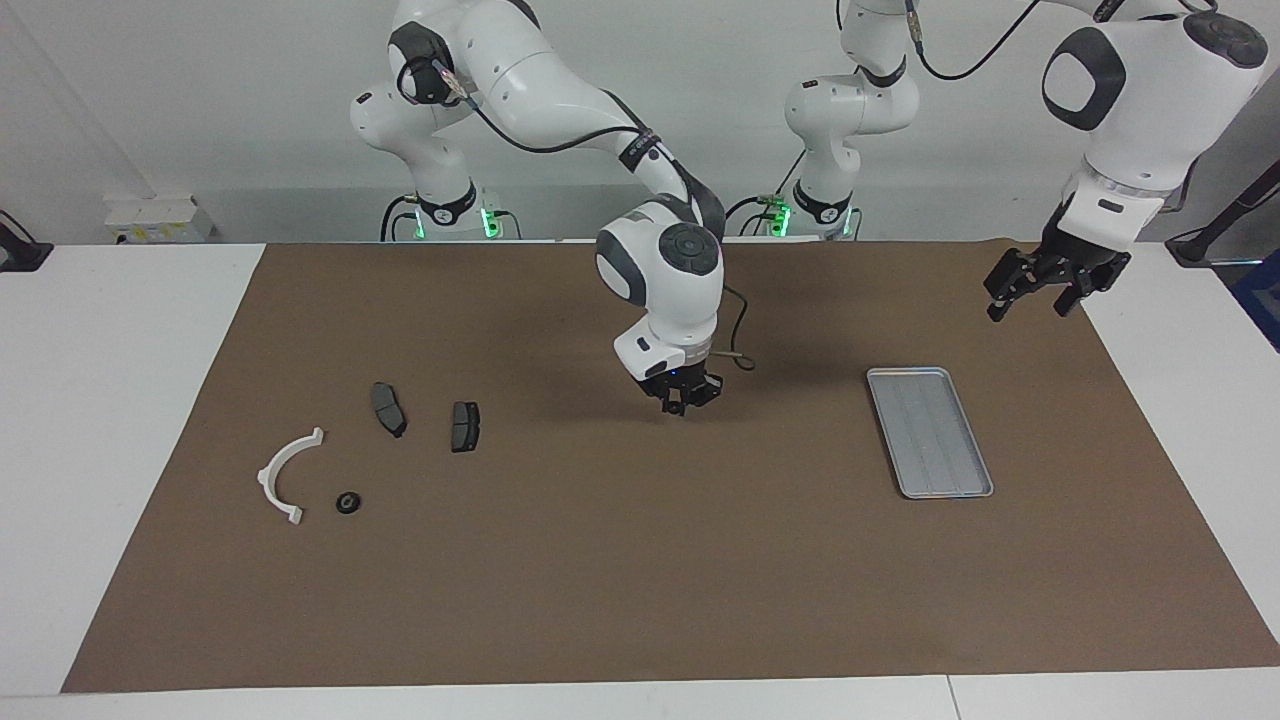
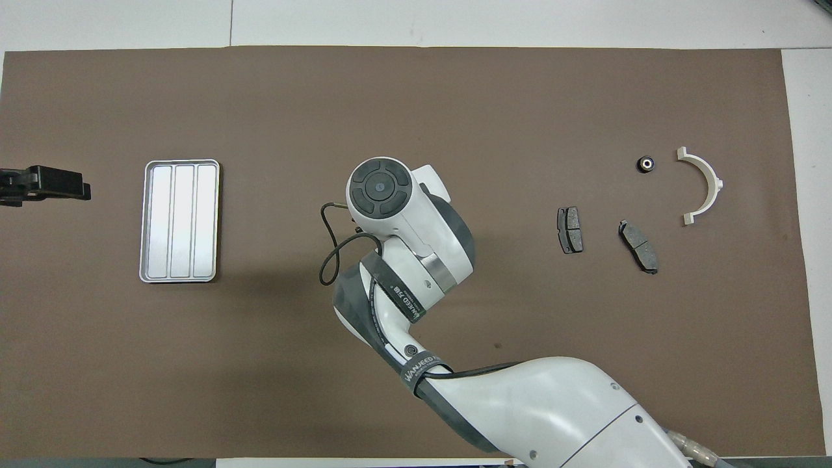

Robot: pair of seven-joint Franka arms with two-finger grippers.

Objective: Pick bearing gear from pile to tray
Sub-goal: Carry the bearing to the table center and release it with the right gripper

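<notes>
Midway over the brown mat (image 1: 640, 560), the right gripper (image 1: 683, 397) hangs pinched tight, its load unclear; the left gripper (image 1: 1040, 292) waits, spread wide, near the tray (image 1: 975, 490).

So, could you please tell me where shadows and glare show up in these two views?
Facing view: a soft dark shadow lies on the brown mat under the right gripper. Overhead view: the tray shines pale and washed out, with a faint shadow along its edge nearer the robots; the small parts cast almost none.
</notes>
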